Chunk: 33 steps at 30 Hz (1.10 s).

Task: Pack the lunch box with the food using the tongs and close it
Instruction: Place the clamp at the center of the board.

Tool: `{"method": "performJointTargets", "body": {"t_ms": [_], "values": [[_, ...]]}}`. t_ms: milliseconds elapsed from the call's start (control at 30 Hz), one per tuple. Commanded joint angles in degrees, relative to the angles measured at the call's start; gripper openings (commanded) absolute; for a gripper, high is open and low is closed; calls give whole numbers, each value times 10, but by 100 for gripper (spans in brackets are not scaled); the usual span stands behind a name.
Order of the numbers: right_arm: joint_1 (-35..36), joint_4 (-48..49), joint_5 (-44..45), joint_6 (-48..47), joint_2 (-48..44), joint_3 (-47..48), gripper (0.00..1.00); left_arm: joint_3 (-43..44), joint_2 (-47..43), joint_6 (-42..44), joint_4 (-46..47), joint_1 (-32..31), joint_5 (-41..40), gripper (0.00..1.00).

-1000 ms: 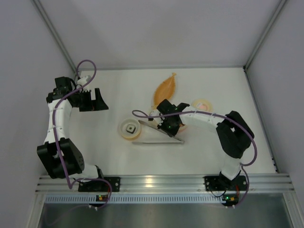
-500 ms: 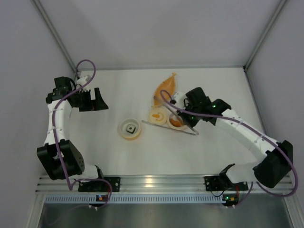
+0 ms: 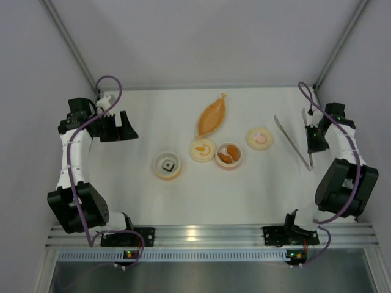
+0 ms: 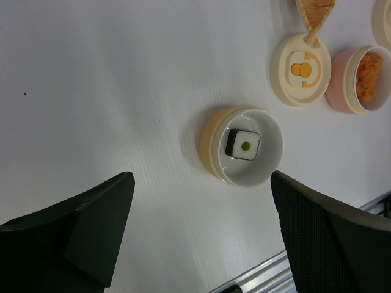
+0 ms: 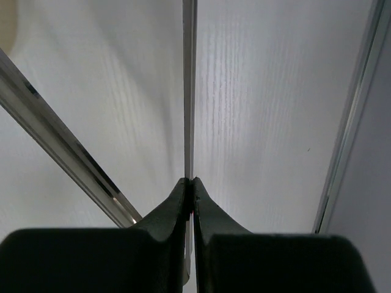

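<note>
The lunch box stands open in separate round parts. A yellow bowl holds the black block with a white patch. A pink bowl holds the orange lump. Two cream lids lie beside them. My right gripper is at the far right, shut on one arm of the grey tongs. The other tong arm splays left. My left gripper hangs open at the far left, holding nothing.
A long orange leaf-shaped tray lies behind the bowls. The enclosure's right wall and its metal frame are close to the right gripper. An aluminium rail runs along the near edge.
The right arm swung from over the bowls in the middle out to the far right, carrying the tongs with it. The pink bowl and lids are now uncovered. The left arm stayed put.
</note>
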Motion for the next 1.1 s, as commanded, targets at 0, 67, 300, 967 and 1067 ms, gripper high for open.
{"method": "performJointTargets", "body": {"t_ms": [0, 67, 300, 967, 1067], "values": [[-18, 46, 22, -3, 38, 11, 0, 17, -5, -10, 37, 3, -2, 98], [-23, 67, 45, 5, 58, 11, 0, 12, -6, -13, 47, 4, -11, 98], [-24, 97, 72, 37, 103, 0, 0, -2, -9, -8, 64, 4, -23, 98], [-23, 16, -45, 22, 71, 50, 68, 3, -26, 58, 55, -157, -157, 98], [-12, -8, -118, 17, 38, 93, 71, 20, -4, 48, 55, -237, -192, 98]]}}
